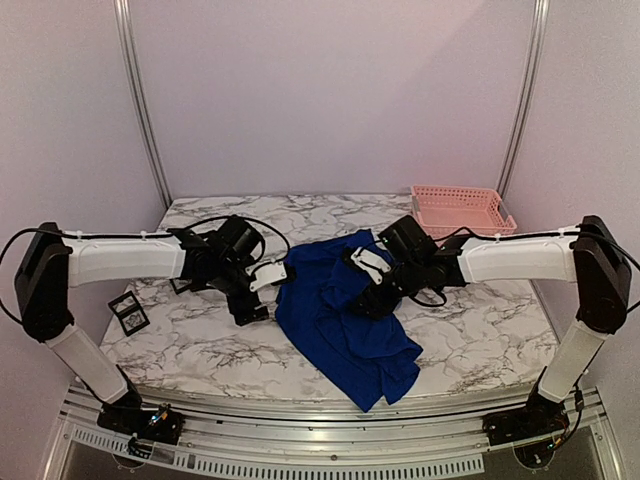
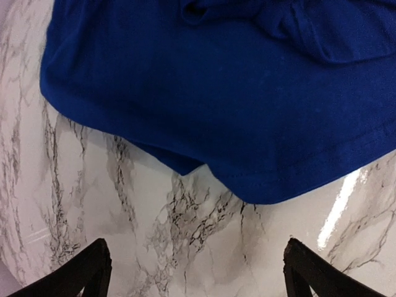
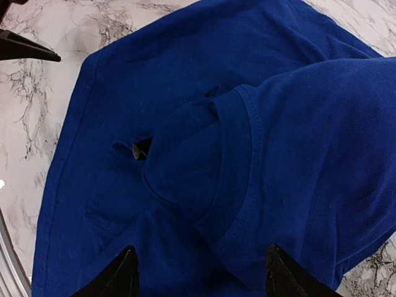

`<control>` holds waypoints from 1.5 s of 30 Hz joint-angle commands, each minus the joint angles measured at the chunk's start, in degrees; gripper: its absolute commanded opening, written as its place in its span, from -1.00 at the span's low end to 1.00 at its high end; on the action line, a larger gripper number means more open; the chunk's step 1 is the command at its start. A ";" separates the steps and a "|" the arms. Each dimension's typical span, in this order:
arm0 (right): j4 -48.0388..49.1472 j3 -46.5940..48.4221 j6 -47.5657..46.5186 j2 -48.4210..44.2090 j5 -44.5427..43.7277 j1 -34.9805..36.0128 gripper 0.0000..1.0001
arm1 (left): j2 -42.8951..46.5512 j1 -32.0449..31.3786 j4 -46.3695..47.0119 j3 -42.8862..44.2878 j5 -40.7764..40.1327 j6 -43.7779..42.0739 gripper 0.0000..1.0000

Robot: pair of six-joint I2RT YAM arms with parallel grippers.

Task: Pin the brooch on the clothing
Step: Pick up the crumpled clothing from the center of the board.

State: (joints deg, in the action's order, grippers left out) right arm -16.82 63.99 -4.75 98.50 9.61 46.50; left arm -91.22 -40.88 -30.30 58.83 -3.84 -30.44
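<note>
The clothing (image 1: 345, 320) is a royal-blue T-shirt lying crumpled on the marble table (image 1: 200, 350). My left gripper (image 1: 250, 308) hovers just off its left edge. In the left wrist view the left gripper (image 2: 198, 272) is open over bare marble, and the shirt's hem (image 2: 260, 185) lies ahead of the fingertips. My right gripper (image 1: 368, 298) hangs over the middle of the shirt. In the right wrist view the right gripper (image 3: 199, 260) is open above a folded sleeve hem (image 3: 241, 185), gripping nothing. A small dark square piece (image 1: 128, 310) lies far left; I cannot tell whether it is the brooch.
A pink slatted basket (image 1: 462, 208) stands at the back right corner. Bare marble shows to the left and right of the shirt. A small grey label (image 3: 141, 150) peeks from a fold. The table's metal front rail (image 1: 320, 425) runs along the near edge.
</note>
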 commanded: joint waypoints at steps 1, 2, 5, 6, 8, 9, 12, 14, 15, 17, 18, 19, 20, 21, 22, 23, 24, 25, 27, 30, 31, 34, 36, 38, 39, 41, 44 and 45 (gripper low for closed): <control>5.46 -0.48 -4.73 2.07 -5.67 -0.01 0.37 | -4.11 -3.78 12.64 -0.72 -5.06 -6.37 0.97; 5.95 -0.38 -4.74 2.84 -7.15 -0.01 0.34 | -4.84 -4.44 14.14 -0.81 -5.93 -6.94 0.97; 7.18 1.11 -3.78 5.68 -12.80 -0.03 0.07 | -6.60 -5.61 17.55 -1.19 -8.22 -7.99 0.96; 7.08 1.93 -3.44 6.61 -13.57 -0.01 -0.10 | -7.06 -5.83 18.54 -1.58 -9.05 -8.56 0.93; 6.47 3.38 -2.96 7.57 -13.50 -0.02 -0.37 | -8.01 -5.87 21.03 -3.12 -10.86 -9.86 0.82; 6.39 3.56 -3.04 7.89 -13.45 -0.05 -0.44 | -8.16 -5.87 22.20 -3.98 -11.53 -10.54 0.75; 6.05 3.48 -3.40 7.72 -14.85 -0.14 -0.76 | -8.71 -5.67 24.30 -5.53 -12.94 -12.17 0.38; 5.23 3.71 -3.38 6.88 -15.41 -0.45 -1.00 | -9.38 -5.20 23.81 -5.36 -13.10 -12.24 -0.09; 4.68 3.90 -3.25 6.32 -15.41 -0.81 -1.00 | -10.04 -4.92 23.58 -5.08 -13.67 -12.09 -0.33; 3.47 4.44 -2.00 4.75 -15.53 -1.97 -1.00 | -11.48 -4.11 23.53 -4.24 -15.20 -11.64 -0.80; 2.42 5.00 -1.28 3.79 -15.65 -2.76 -1.00 | -12.38 -3.48 23.56 -3.69 -16.40 -11.58 -0.96; 0.69 5.60 -0.12 3.01 -15.64 -3.71 -1.00 | -13.30 -2.66 23.68 -3.00 -17.70 -11.58 -1.00; -0.61 6.10 0.83 1.58 -15.17 -4.73 -1.00 | -14.30 -1.59 23.85 -2.20 -19.10 -11.58 -1.00; -2.20 6.67 2.23 0.61 -14.20 -5.67 -1.00 | -15.20 -0.45 24.37 -1.48 -20.58 -11.62 -1.00; -3.73 7.18 3.00 -0.77 -13.06 -6.45 -1.00 | -16.08 0.89 25.01 -0.62 -21.95 -11.71 -1.00; -5.03 7.48 3.92 -2.48 -12.05 -6.88 -1.00 | -16.97 2.22 25.80 0.25 -23.18 -12.00 -1.00; -6.58 7.89 4.42 -3.50 -11.22 -6.98 -1.00 | -17.72 3.47 26.65 1.15 -24.16 -12.34 -1.00; -8.74 8.77 4.47 -4.63 -9.28 -6.80 -1.00 | -18.54 4.62 27.62 2.12 -25.06 -12.76 -1.00; -13.94 12.00 6.93 -5.64 -5.07 -5.40 -1.00 | -20.07 6.46 29.21 4.31 -26.18 -13.45 -1.00; -18.35 20.00 7.61 -6.28 -0.82 1.23 -1.00 | -22.10 7.99 29.22 9.45 -26.73 -13.77 -1.00; -19.06 23.35 7.89 -6.36 0.81 2.64 -1.00 | -22.43 8.15 28.63 10.99 -26.66 -13.73 -1.00; -18.64 34.59 10.07 -6.23 5.55 3.67 -1.00 | -20.67 8.23 25.94 14.06 -23.31 -12.71 -1.00; -14.49 40.21 12.64 -6.36 7.70 3.62 -1.00 | -18.38 8.40 23.57 15.50 -20.86 -11.33 -0.96; -10.16 44.14 14.65 -6.30 8.69 3.63 -1.00 | -16.12 8.93 20.24 17.36 -18.68 -9.20 -0.88; -8.70 45.89 15.31 -6.09 7.94 3.45 -1.00 | -14.97 9.30 18.22 18.40 -17.45 -8.27 -0.82; -8.55 48.64 17.52 -5.22 5.01 1.37 -1.00 | -12.70 10.15 15.08 20.06 -15.51 -6.76 -0.59; -11.63 46.93 27.50 -4.72 3.04 -8.66 -1.00 | -9.14 10.64 13.49 20.62 -14.17 -6.13 -0.10; -12.18 44.01 30.82 -5.05 2.77 -12.70 -1.00 | -8.08 10.65 13.20 20.67 -13.84 -6.03 -0.02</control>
State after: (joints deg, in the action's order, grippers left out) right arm -26.59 112.31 13.34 93.14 15.44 45.95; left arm -104.42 -31.44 -12.23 77.93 -21.39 -38.74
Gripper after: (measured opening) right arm 0.008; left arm 0.412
